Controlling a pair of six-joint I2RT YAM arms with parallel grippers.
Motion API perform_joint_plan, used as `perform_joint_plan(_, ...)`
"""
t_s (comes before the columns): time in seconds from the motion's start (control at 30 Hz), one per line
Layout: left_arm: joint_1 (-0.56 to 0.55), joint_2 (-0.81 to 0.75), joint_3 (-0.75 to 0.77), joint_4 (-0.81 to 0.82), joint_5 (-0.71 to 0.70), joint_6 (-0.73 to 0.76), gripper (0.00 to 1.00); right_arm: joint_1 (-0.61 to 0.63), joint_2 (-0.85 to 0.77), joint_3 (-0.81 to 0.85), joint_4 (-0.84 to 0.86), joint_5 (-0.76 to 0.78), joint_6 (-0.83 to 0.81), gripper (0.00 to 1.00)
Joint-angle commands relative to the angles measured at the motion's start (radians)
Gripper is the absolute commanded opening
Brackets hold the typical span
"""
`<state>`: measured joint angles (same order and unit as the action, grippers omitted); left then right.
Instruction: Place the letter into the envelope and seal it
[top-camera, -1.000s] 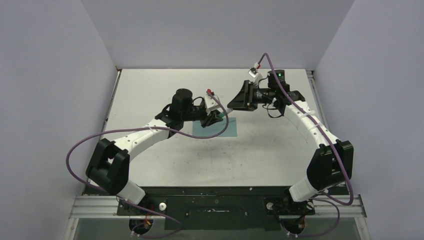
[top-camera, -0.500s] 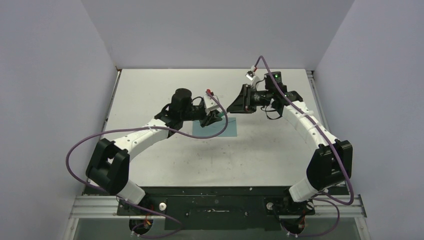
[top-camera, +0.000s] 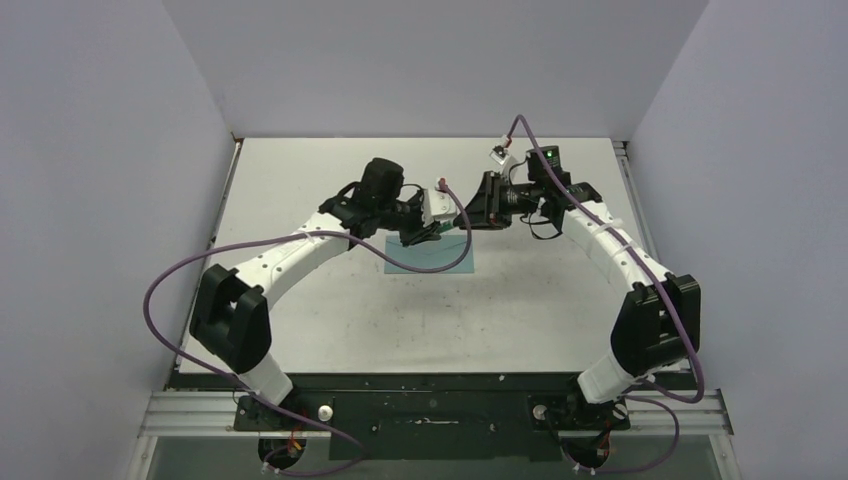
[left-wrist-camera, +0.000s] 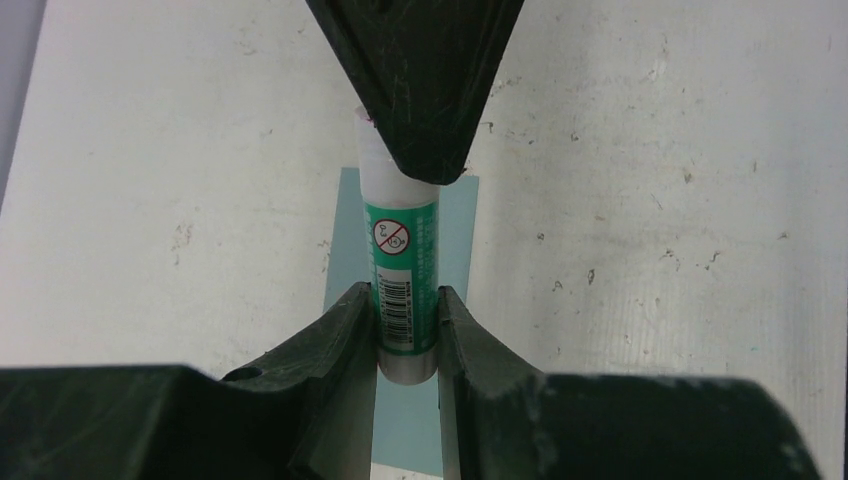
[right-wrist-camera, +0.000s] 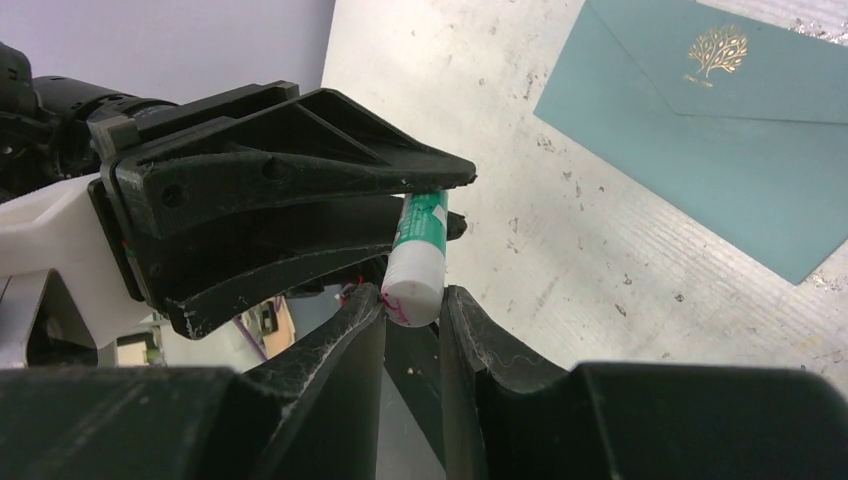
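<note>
The teal envelope (top-camera: 440, 258) lies flat on the table, its flap down and a gold tree emblem (right-wrist-camera: 718, 50) on it. The letter is hidden from every view. Above the envelope (left-wrist-camera: 455, 230), my left gripper (left-wrist-camera: 407, 300) is shut on the lower end of a white-and-green glue tube (left-wrist-camera: 405, 250). My right gripper (right-wrist-camera: 413, 300) faces it from the right, shut on the tube's white cap end (right-wrist-camera: 415, 285). In the top view the two grippers (top-camera: 432, 232) (top-camera: 462, 218) meet tip to tip over the envelope's far edge.
The table (top-camera: 300, 180) is pale and scuffed, walled on the left, back and right. A purple cable (top-camera: 175, 280) loops out from the left arm, another (top-camera: 690, 390) from the right arm. Both arm bases stand at the near edge.
My left gripper has held the glue tube roughly in place. The right gripper has closed on the cap end.
</note>
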<state>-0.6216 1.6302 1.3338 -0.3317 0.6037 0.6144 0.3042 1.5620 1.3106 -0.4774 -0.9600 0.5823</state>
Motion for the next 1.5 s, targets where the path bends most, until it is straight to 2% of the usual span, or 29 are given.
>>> perform_joint_plan(0.0,-0.101,-0.002,0.172,0.218,0.177,0.052,0.00,0.072,0.078,-0.025,-0.074,0.003,-0.020,0.05)
perform_joint_plan(0.17,-0.098,0.013,0.154,0.272,0.158,-0.041,0.00,0.050,0.085,-0.019,-0.092,0.003,-0.025,0.05)
perform_joint_plan(0.2,-0.089,0.009,0.129,0.288,0.152,-0.079,0.00,0.028,0.060,-0.025,-0.067,-0.001,-0.015,0.10)
perform_joint_plan(0.37,-0.035,-0.030,-0.113,0.455,0.141,-0.342,0.00,-0.098,-0.097,-0.077,0.093,0.043,0.064,0.59)
perform_joint_plan(0.5,-0.029,-0.058,-0.307,0.550,0.118,-0.532,0.00,-0.159,-0.169,-0.094,0.134,0.139,0.115,0.83)
perform_joint_plan(0.57,-0.028,-0.066,-0.364,0.593,0.076,-0.642,0.00,-0.170,-0.201,-0.104,0.151,0.185,0.123,0.90)
perform_joint_plan(0.67,-0.023,-0.076,-0.418,0.611,-0.040,-0.804,0.00,-0.186,-0.241,-0.113,0.129,0.258,0.104,0.93)
perform_joint_plan(0.77,-0.014,-0.075,-0.407,0.522,-0.189,-0.942,0.00,-0.193,-0.252,-0.120,0.061,0.318,0.065,0.94)
perform_joint_plan(0.97,-0.028,-0.045,-0.354,0.246,-0.297,-1.034,0.00,-0.194,-0.275,-0.162,-0.030,0.403,0.015,0.93)
perform_joint_plan(1.03,-0.033,-0.033,-0.361,0.196,-0.301,-1.085,0.07,-0.194,-0.288,-0.178,-0.040,0.416,0.015,0.93)
perform_joint_plan(1.23,-0.100,0.008,-0.351,-0.011,-0.424,-1.108,0.13,-0.194,-0.319,-0.223,-0.053,0.418,0.036,0.93)
perform_joint_plan(1.33,-0.105,0.041,-0.326,-0.066,-0.467,-1.146,0.17,-0.194,-0.330,-0.235,-0.073,0.420,0.029,0.93)
perform_joint_plan(1.47,-0.118,0.078,-0.301,-0.080,-0.537,-1.203,0.27,-0.194,-0.349,-0.243,-0.089,0.415,0.014,0.93)
